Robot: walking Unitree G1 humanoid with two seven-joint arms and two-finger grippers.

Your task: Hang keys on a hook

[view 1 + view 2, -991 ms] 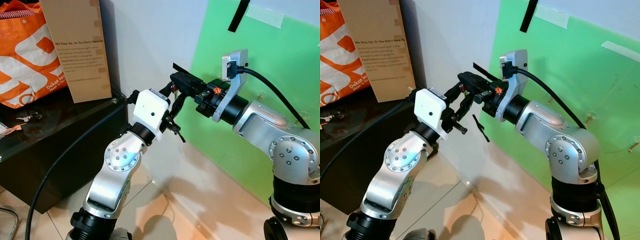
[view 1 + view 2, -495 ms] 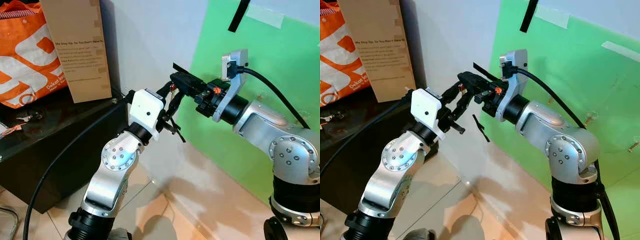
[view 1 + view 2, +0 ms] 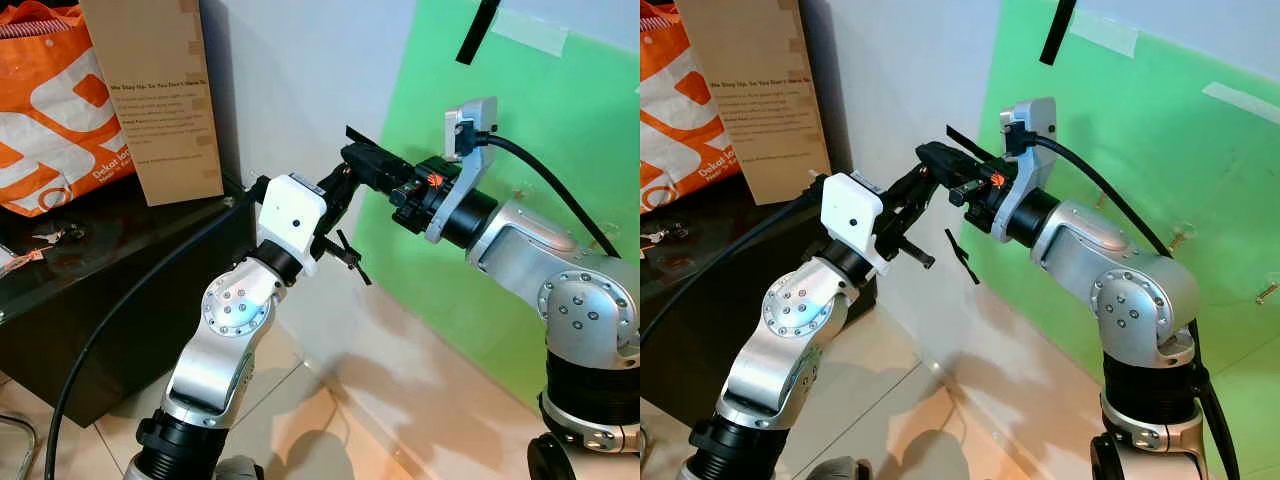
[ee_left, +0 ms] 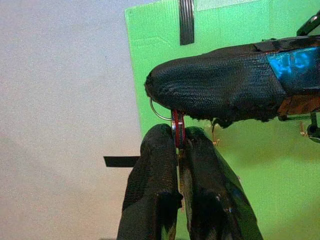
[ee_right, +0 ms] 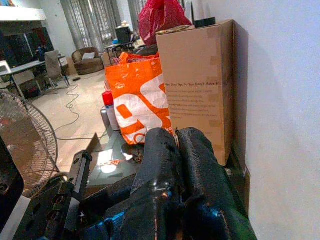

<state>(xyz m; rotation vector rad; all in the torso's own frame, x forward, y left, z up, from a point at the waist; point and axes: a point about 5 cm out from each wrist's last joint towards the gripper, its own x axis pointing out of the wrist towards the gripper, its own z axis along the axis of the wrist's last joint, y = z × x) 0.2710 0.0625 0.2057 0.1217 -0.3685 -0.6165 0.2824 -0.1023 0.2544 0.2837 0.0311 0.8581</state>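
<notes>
Both grippers meet in front of the green board [image 3: 520, 150]. Left gripper [image 4: 179, 150] clenched on the keys [image 4: 177, 131], red ring edge-on, long axis running along its fingers toward the right gripper [image 3: 352, 158], whose fingers press together on the ring's top.

Silver arms w/ screwed round joints, white wrist boxes, black cables, black fingers [image 4: 150, 200].

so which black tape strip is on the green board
The slanted top strip, crossing onto the green board; the two lower strips sit on the white wall.
</notes>
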